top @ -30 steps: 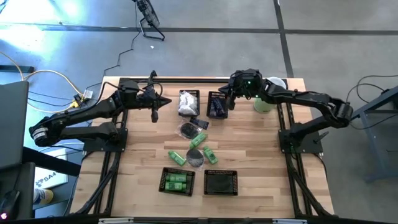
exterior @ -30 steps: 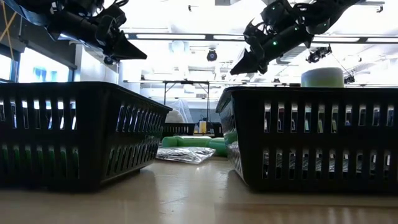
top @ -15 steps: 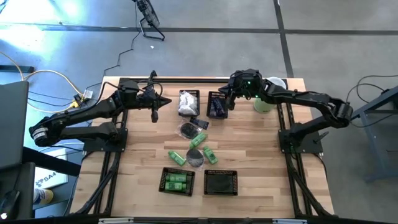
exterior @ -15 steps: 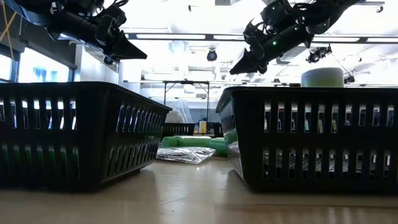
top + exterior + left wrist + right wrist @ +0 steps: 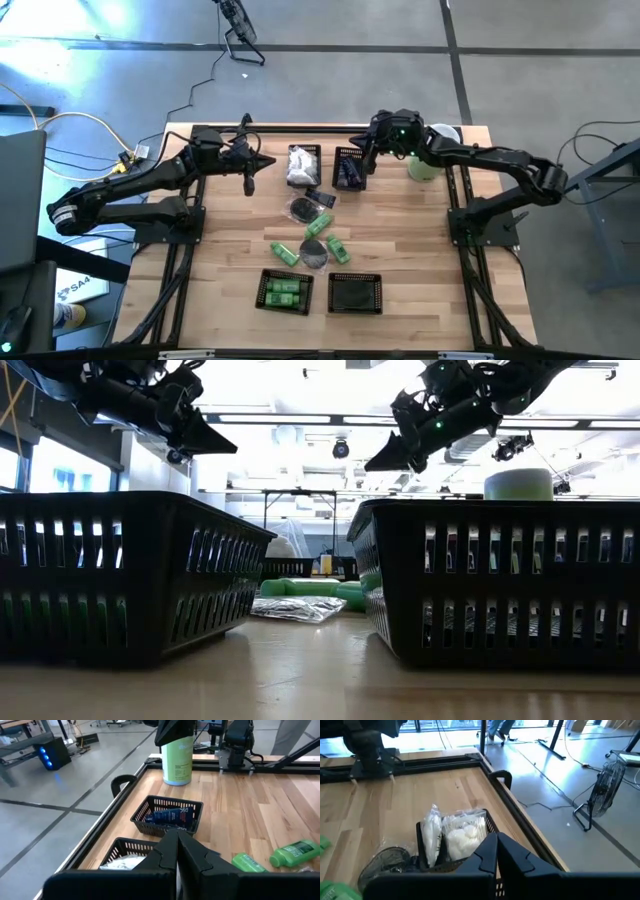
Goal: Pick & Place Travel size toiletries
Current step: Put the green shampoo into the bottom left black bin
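The travel size toiletries lie mid-table: green bottles (image 5: 338, 248), a grey disc (image 5: 314, 252), a clear-wrapped piece (image 5: 300, 208) and a dark piece (image 5: 320, 197). White packets (image 5: 462, 832) fill one far basket (image 5: 303, 163). Dark blue pieces (image 5: 167, 815) fill the one beside it (image 5: 349, 167). My left gripper (image 5: 265, 160) hangs shut in the air left of the white-packet basket. My right gripper (image 5: 363, 155) hangs shut above the dark-blue basket's right edge. Neither holds anything.
A tall pale-green cylinder (image 5: 421, 165) with a white lid stands at the far right, close under my right arm. Two black mesh baskets sit near the front edge: one (image 5: 285, 291) holds green items, and the other (image 5: 355, 293) shows nothing inside. Bare wood lies left and right of the items.
My right gripper's fingertips have tipped up a little in the low view, still shut. My left gripper has kept still, and nothing on the table has moved.
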Controlling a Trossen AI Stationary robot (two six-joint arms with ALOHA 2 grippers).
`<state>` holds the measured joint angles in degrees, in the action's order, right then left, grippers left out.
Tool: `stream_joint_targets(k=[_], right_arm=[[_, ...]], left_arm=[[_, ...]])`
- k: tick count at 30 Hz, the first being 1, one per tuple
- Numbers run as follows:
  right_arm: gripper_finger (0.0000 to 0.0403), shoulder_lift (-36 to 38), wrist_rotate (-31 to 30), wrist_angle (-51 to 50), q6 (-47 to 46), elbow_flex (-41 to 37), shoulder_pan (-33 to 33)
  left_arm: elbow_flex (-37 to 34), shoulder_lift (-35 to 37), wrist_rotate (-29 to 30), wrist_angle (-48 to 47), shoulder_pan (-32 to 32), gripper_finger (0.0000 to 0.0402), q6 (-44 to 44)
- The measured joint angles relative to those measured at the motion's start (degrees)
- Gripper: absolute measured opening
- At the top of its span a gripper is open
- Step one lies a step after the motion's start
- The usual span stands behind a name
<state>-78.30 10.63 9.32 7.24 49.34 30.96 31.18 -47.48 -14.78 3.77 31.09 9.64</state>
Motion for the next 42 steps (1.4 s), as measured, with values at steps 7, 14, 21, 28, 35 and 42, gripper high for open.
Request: stream_joint_targets(k=[7, 14, 21, 28, 35, 42], right_arm=[[0.0004, 0.0, 5.2, -0.1, 0.4, 0.0, -2.8], [0.0004, 0.0, 7.3, -0.1, 0.5, 0.0, -6.2], [0.0004, 0.0, 7.5, -0.1, 0.5, 0.0, -8.2], [0.0004, 0.0, 7.7, -0.5, 0.4, 0.0, -8.2], [0.0004, 0.0, 10.7, -4.4, -0.9, 0.0, -8.4], [0.0004, 0.0, 10.2, -6.1, -0.9, 0.0, -8.3]], left_arm=[[0.0, 0.0, -0.1, -0.5, 0.0, 0.0, -1.3], [0.0, 0.0, -0.1, -0.9, 0.0, 0.0, -1.3], [0.0, 0.0, -0.1, -1.0, 0.0, 0.0, -1.3], [0.0, 0.0, 0.1, -0.9, 0.0, 0.0, -0.9], [0.0, 0.0, 0.3, -0.9, 0.0, 0.0, -0.9], [0.0, 0.0, 0.4, -0.9, 0.0, 0.0, -0.9]])
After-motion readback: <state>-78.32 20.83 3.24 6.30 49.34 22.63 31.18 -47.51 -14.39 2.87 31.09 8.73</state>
